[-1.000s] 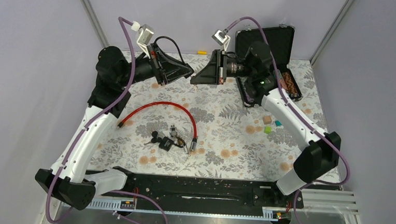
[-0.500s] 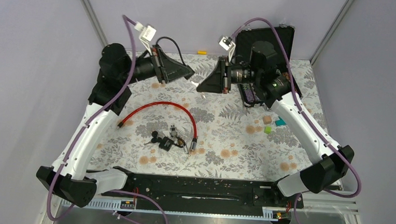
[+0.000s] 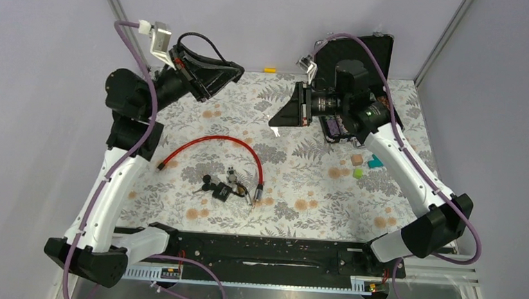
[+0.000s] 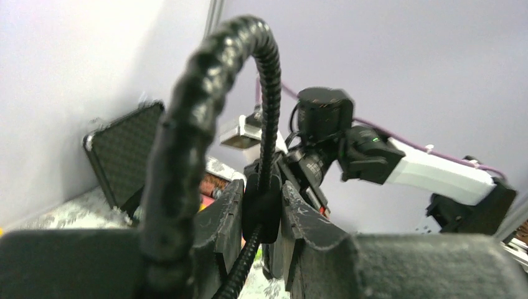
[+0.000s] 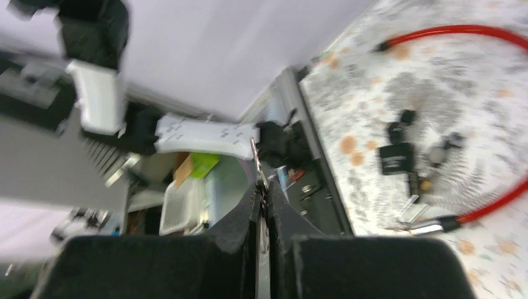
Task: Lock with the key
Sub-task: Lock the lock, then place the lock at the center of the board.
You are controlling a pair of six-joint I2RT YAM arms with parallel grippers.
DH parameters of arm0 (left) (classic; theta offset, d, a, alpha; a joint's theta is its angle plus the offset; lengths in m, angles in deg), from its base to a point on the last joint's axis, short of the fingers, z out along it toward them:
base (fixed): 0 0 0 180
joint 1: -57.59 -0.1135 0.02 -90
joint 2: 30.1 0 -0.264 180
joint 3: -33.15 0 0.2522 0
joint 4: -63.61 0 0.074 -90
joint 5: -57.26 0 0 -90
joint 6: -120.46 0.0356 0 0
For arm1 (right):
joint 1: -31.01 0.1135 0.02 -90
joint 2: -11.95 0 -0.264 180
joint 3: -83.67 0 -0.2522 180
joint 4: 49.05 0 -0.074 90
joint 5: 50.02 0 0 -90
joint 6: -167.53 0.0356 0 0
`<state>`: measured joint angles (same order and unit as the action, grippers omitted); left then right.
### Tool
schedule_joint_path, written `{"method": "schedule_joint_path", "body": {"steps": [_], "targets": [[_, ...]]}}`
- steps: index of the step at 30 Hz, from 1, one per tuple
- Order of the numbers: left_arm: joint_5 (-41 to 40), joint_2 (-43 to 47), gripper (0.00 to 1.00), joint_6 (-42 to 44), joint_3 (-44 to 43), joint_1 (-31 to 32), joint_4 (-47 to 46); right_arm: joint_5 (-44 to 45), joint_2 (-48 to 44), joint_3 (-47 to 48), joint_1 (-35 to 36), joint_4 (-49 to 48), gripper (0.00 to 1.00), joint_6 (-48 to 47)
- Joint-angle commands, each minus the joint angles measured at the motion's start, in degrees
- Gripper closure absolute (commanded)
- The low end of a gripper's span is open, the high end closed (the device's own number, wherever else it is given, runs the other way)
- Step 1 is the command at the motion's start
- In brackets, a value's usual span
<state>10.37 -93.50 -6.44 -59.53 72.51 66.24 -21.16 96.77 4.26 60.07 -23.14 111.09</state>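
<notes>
Hovering over the far half of the table: 2 arms, both raised.

Left gripper: its 2 fingers pinch 1 black lock body. 1 ribbed black cable arches up from that body in a loop over the gripper. Top view puts this gripper high at back left.

Right gripper: jaws pressed almost together on 1 thin metal blade, the key, which sticks out past the tips. Top view puts it at back centre.

The 2 grippers point roughly toward each other. Key and lock body are apart.

On the table:
- 1 red cable, lying in a curve
- 1 cluster of small dark parts inside that curve; piece count cannot be told
- 1 open black case at back right
- 3 small blocks just beside the case: tan block, green block, teal block
- 1 yellow piece at the far edge
</notes>
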Motion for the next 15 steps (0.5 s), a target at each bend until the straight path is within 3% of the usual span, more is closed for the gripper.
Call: {"method": "schedule_joint_path", "body": {"steps": [1,4,10,15], "targets": [[-5.78,-1.22,1.0,2.91,7.69,1.28,-2.22,22.46,-0.87,-0.27,-0.76,8.79,1.0,-6.53],[-9.28,-5.06,1.0,4.85,11.44,5.2,-0.33,36.87,-1.55,-5.18,-0.83,6.81,1.0,-6.98],[-12.84,-20.37,1.0,4.19,14.86,11.53,-1.98,55.76,1.14,-14.33,-0.93,0.65,1.0,-6.65],[-12.56,-34.47,1.0,3.68,11.06,13.95,-1.99,63.71,6.03,-18.97,-2.7,-5.05,1.0,-7.87]]}}
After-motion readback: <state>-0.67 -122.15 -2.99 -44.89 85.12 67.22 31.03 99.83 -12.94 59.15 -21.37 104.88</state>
